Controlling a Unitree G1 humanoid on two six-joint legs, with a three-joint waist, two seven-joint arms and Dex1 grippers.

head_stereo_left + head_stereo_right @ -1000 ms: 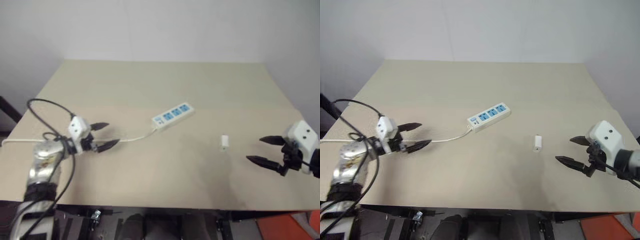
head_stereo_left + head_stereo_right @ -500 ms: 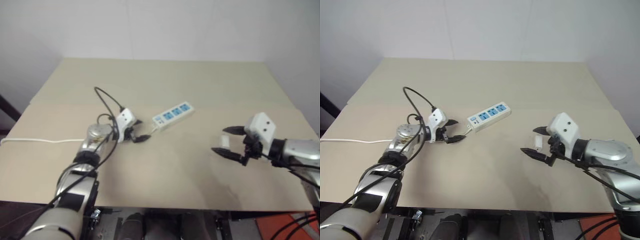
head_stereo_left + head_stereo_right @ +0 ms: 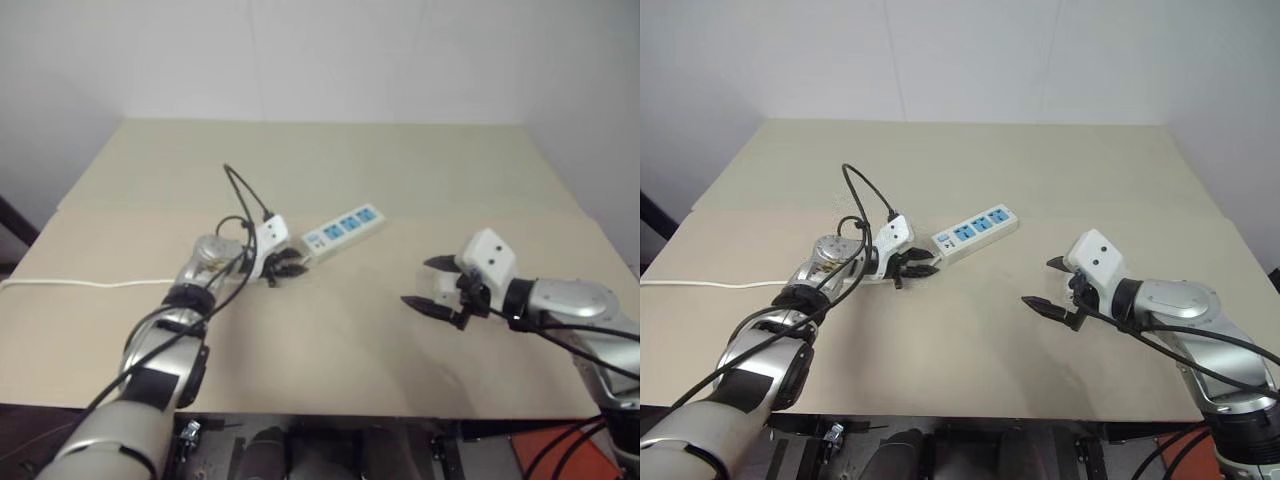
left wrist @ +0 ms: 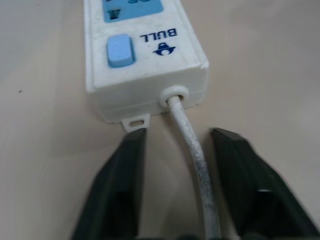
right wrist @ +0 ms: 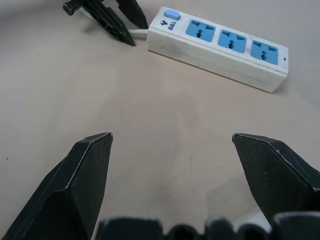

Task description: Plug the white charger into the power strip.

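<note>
Both arms have swung inward. The left gripper (image 3: 285, 268) has narrowed to half-open at the power strip's (image 3: 345, 231) 8 o'clock end, straddling its cord (image 4: 192, 150) without clamping. The right gripper (image 3: 418, 283), wide open and empty, now brackets the white charger (image 3: 441, 285), at 4 o'clock from the strip. Grasping looks imminent. The beige table (image 3: 350, 160) stands against a white wall (image 3: 300, 50).

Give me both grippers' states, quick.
Left gripper: fingers partly open, astride the thin white cord, not clamped.
Right gripper: fingers wide open, holding nothing.
</note>
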